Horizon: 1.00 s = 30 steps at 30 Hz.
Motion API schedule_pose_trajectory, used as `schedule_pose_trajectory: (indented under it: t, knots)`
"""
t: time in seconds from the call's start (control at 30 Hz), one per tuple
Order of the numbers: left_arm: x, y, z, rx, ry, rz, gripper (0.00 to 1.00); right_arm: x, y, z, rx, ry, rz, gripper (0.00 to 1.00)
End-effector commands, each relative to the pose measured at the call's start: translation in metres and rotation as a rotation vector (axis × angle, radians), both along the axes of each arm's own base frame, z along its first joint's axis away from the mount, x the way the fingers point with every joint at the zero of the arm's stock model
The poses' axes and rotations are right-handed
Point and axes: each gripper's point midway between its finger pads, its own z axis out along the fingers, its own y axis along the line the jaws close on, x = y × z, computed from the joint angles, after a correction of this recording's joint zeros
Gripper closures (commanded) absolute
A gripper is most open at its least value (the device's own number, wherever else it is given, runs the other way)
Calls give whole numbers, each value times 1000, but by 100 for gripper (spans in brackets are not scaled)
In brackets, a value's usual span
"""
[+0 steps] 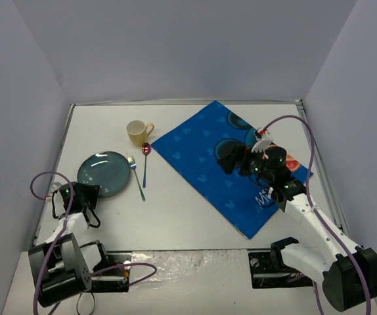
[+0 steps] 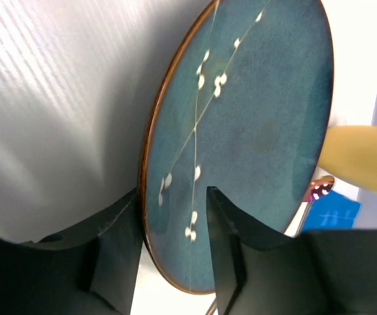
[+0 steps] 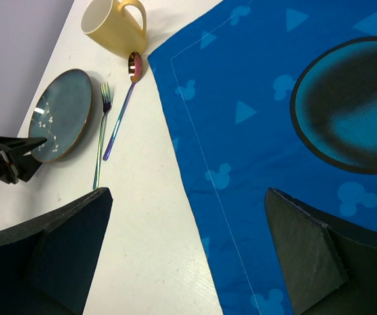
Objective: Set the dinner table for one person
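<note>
A teal plate [image 1: 103, 172] lies on the white dinner table [image 1: 175, 216] at the left. My left gripper [image 1: 88, 193] is at the plate's near-left rim. In the left wrist view its jaws [image 2: 173, 197] stand part-way closed astride the plate [image 2: 254, 118], one finger outside the rim and one over its face, with a gap still showing. A fork [image 1: 136, 177] and a spoon [image 1: 145, 161] lie right of the plate, and a yellow mug [image 1: 136, 132] stands behind them. My right gripper [image 1: 231, 159] hovers open and empty over the blue placemat [image 1: 195, 151].
The placemat [image 3: 261, 131] lies askew across the right half of the table. In the right wrist view the mug [image 3: 113, 27], spoon [image 3: 124, 98], fork [image 3: 101, 138] and plate [image 3: 60, 115] sit to its left. Pale grey walls close three sides. Both arm bases and cables line the near edge.
</note>
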Motion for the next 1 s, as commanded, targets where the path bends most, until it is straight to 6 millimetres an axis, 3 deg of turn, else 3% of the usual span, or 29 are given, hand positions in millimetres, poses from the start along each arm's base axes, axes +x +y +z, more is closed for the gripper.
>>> schedule_pose_trajectory:
  t: [0.0,0.2,0.43,0.7,0.77,0.9,0.97]
  knots:
    - [-11,-1,-20,-32,48,21,78,5,12,17,40,-67,53,2]
    - [-11,1,-2,-46,-19,52,99,5,17,13,53,-47,74,3]
    - [9,-5,35,-107,-108,29,100,5,24,18,73,-42,105,3]
    - [44,3,115,-67,-215,-29,100,7,29,25,88,-43,130,4]
    - [47,6,126,-26,-206,-56,100,7,30,26,91,-45,132,4]
    - [59,17,172,56,-248,-70,100,8,30,26,91,-39,135,4]
    - [64,19,185,70,-258,-77,100,8,31,28,95,-39,138,4]
